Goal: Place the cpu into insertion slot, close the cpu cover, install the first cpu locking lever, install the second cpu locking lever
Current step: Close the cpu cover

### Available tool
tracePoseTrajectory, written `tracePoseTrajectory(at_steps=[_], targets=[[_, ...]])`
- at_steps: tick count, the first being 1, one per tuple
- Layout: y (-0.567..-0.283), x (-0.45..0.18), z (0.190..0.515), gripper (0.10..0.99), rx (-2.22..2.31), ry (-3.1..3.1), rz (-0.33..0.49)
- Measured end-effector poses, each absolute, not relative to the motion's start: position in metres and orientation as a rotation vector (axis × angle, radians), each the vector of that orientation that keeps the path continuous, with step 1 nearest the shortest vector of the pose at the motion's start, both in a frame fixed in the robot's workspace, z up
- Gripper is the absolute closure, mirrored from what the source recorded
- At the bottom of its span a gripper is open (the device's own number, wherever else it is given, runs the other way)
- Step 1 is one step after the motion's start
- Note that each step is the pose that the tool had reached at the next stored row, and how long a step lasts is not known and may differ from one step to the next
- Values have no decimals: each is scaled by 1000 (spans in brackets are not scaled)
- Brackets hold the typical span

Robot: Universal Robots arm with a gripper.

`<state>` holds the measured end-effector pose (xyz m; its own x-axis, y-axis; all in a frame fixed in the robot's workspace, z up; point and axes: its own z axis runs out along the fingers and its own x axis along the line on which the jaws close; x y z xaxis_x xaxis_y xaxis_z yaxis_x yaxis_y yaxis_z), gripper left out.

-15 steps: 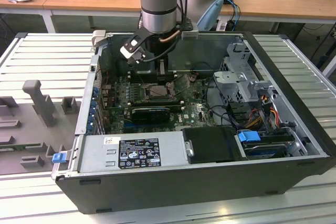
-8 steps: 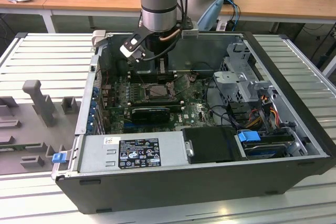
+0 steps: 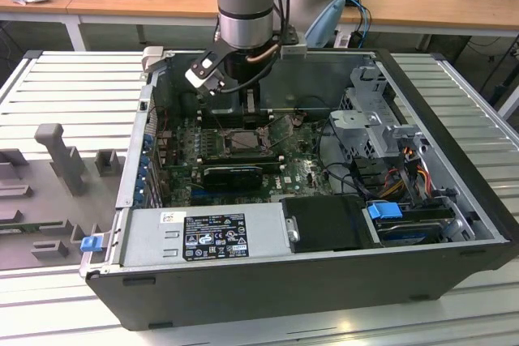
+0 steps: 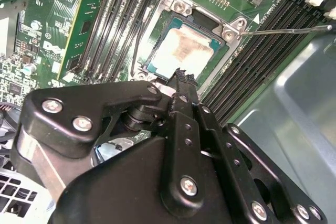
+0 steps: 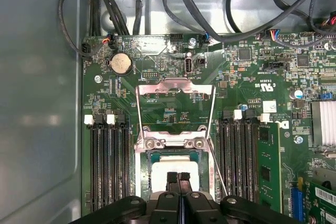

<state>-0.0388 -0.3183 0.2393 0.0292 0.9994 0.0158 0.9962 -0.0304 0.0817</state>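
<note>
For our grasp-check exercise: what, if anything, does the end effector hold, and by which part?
Nothing: the end effector has its fingers pressed together with nothing between them, tips just over the cpu, which lies in the insertion slot.

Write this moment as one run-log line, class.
gripper: shut, just above cpu | cpu: lying in insertion slot | cpu cover: open, swung back | locking lever: unlatched

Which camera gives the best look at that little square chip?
The second wrist view: the chip is close up, most of its pale top showing. In the first wrist view the end effector covers part of it. In the exterior view its socket is a small dark square, the chip indistinct.
</note>
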Motion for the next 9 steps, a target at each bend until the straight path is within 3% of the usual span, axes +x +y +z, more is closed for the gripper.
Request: tracePoseTrajectory(at_steps=[9], targets=[[-318,-39,247,980,2221,2150,105]])
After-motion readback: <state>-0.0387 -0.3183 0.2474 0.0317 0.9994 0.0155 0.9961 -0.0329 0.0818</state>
